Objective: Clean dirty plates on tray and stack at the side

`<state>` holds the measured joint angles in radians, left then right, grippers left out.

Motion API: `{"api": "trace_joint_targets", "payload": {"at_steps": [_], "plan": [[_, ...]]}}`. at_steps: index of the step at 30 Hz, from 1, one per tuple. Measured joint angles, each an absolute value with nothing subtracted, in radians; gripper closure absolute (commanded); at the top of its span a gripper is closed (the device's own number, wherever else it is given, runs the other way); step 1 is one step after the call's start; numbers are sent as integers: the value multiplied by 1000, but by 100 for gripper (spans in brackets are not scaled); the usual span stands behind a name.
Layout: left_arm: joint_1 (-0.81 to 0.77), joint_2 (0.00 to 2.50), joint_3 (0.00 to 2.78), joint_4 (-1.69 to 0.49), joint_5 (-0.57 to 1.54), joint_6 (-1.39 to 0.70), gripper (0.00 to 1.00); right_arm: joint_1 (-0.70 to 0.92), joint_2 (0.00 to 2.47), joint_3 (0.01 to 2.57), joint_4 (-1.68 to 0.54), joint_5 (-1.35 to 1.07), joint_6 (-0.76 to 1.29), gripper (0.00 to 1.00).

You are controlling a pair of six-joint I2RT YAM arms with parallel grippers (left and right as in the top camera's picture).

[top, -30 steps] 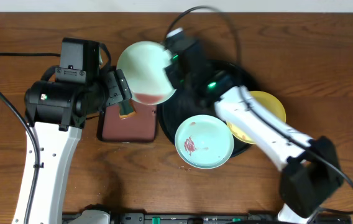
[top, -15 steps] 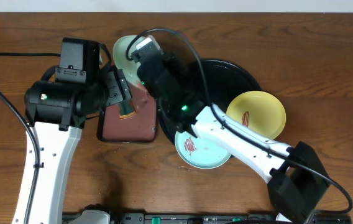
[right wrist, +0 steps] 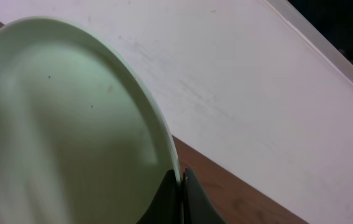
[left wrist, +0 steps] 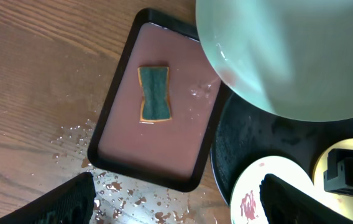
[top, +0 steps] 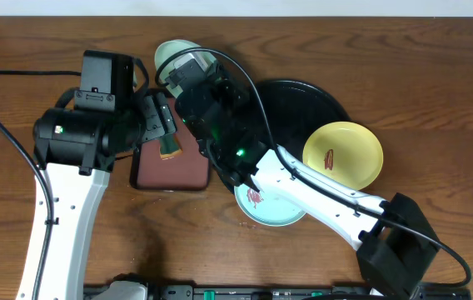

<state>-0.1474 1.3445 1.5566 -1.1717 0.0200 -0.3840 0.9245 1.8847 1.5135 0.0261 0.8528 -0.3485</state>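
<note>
Wooden desk (top: 436,50): my right tool (right wrist: 181,184) pinches a mint round plate (right wrist: 71,124), far left; left tool (left wrist: 176,205) gapes over a maroon rectangular tray (left wrist: 164,146) holding a sponge (left wrist: 155,93); glossy black round tray (top: 303,100) holds a yellow plate (top: 343,154).

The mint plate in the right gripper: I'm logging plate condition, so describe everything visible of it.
The mint plate is round, shallow, glossy, plastic-looking. The right gripper pinches its rim, holding it raised; from the left wrist it overlaps the maroon tray's corner. A faint reddish smear sits near its edge. Nothing else visibly touches it.
</note>
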Motion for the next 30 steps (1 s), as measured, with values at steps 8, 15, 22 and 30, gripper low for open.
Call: {"api": "trace_joint_targets", "payload": {"at_steps": [8, 15, 22, 30], "plan": [[-147, 1345, 1557, -1172, 20, -384, 14, 925, 1885, 1514, 30, 863, -352, 99], [-147, 1345, 1557, -1172, 20, -384, 14, 925, 1885, 1514, 29, 865, -350, 99], [-147, 1345, 1557, -1172, 20, -384, 14, 920, 1884, 1514, -116, 799, -229, 99], [-147, 1345, 1557, -1172, 20, -384, 14, 796, 1881, 1515, -329, 643, 32, 99]]}}
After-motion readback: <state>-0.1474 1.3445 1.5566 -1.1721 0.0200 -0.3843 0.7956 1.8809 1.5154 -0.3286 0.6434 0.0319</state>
